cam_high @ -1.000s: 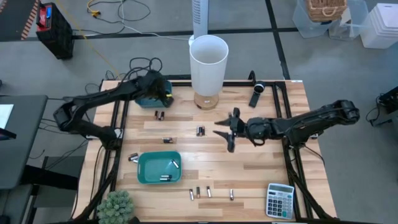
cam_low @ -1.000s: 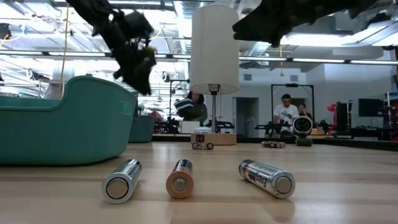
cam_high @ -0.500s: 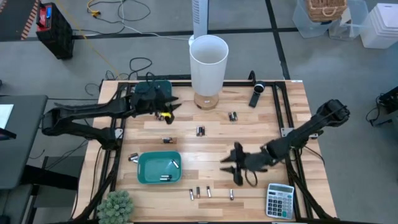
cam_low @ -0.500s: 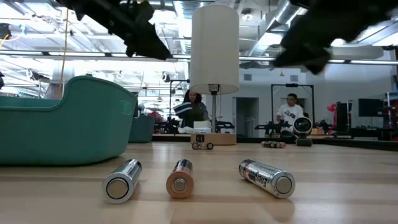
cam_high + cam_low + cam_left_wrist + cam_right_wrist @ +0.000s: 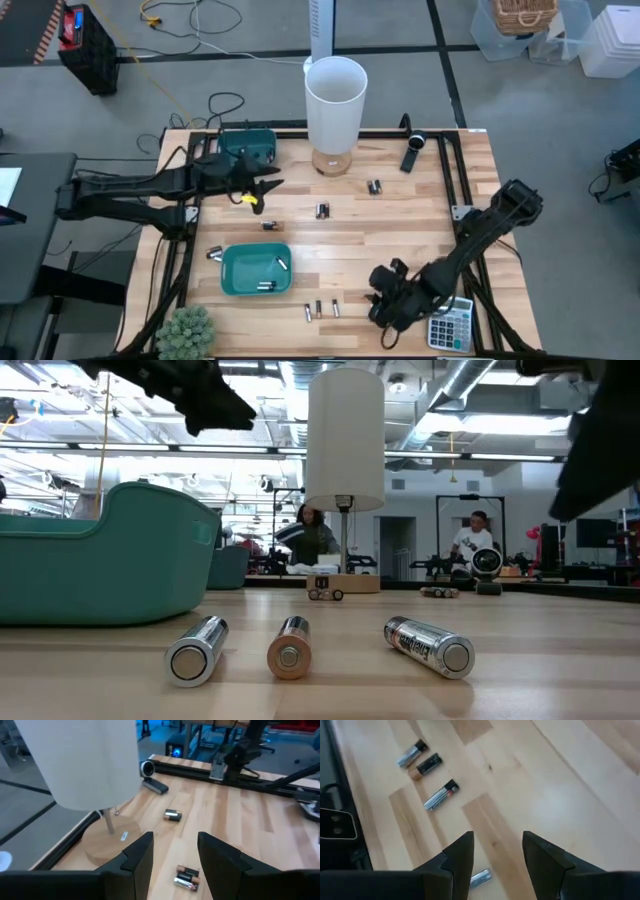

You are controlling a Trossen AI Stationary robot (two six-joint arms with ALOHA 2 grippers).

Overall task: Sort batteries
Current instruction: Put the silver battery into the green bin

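Batteries (image 5: 321, 309) are lying scattered on the bench (image 5: 420, 220), so the right end effector (image 5: 384, 310), released and empty, is hovering by the near row, while the left end effector (image 5: 258, 190), also released, is hanging far left.

Teal bin (image 5: 255, 270); white lamp shade (image 5: 335, 88); silvery batteries (image 5: 300, 648).

One word is showing clearly enough to read. The battery (image 5: 428, 645) lying nearest on the bench (image 5: 520, 660) is carrying dark print along its silver side, reading "Energizer".
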